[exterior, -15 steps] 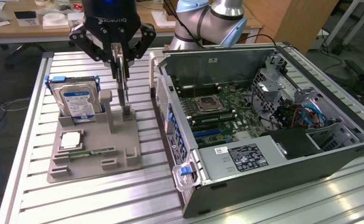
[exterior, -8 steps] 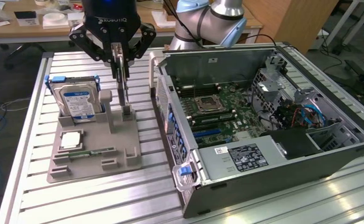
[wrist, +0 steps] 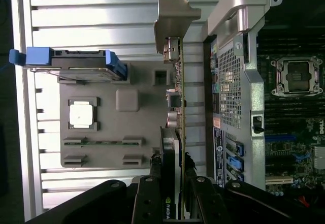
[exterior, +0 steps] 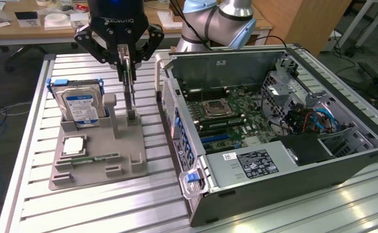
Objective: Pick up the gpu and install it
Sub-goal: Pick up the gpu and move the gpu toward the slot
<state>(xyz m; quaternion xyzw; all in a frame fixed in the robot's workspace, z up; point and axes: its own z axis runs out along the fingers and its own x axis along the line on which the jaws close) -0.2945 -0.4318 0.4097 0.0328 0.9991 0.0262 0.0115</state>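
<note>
The tool (exterior: 128, 77), marked ROBOTIQ, is clamped on the top edge of the gpu (exterior: 131, 102). The gpu stands upright over the grey tray (exterior: 91, 170), beside the open computer case (exterior: 286, 187).

Exterior view: we look down, mid-distance, over the table (exterior: 78, 208) and open computer case (exterior: 286, 179).
Wrist view: we peer straight down, close, past the gripper (wrist: 175, 165) along the gpu (wrist: 177, 82).
Shared: parts tray (exterior: 130, 145) (wrist: 147, 132), computer case (wrist: 238, 76) side.

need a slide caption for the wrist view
Gripper shut on the gpu, seen edge-on over the gray tray, beside the open case.
</note>
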